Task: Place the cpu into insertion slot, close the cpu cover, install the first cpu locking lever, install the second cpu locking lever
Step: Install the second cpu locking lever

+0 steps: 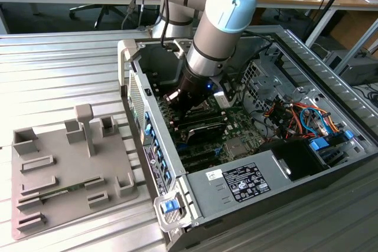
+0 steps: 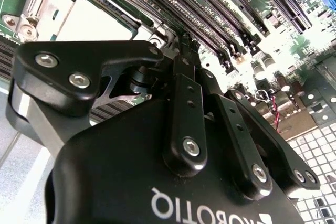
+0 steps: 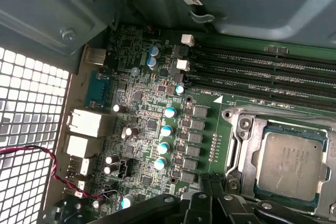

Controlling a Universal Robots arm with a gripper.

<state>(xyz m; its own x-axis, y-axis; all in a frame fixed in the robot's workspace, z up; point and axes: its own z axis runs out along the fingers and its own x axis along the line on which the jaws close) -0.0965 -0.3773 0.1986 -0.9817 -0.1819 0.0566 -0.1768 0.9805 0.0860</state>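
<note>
One robot arm (image 1: 221, 22) reaches down into one open computer case (image 1: 236, 184). Its one claw (image 2: 182, 45) hangs just over the green board (image 3: 142, 124). The claw is closed, and I see nothing held in it.

The cpu (image 3: 287, 165) already lies flat inside the insertion slot (image 3: 230, 150), just beside the claw. The cpu cover (image 3: 242, 135) looks like it is lying down flat around the chip, with the chip showing through its square hole. So I think the first two steps are done and the work is now at the locking levers. I cannot tell if any lever is hooked yet.

The job here calls for a small, careful touch, because the long black memory slots (image 3: 262, 66) sit right next to the socket.

Counting: one cpu, one slot, one cover. Next to the socket stand four little round cans with blue tops (image 3: 166, 130) in a row. On the exterior view's left, well apart from the case, sits one grey holder tray (image 1: 56, 172).
</note>
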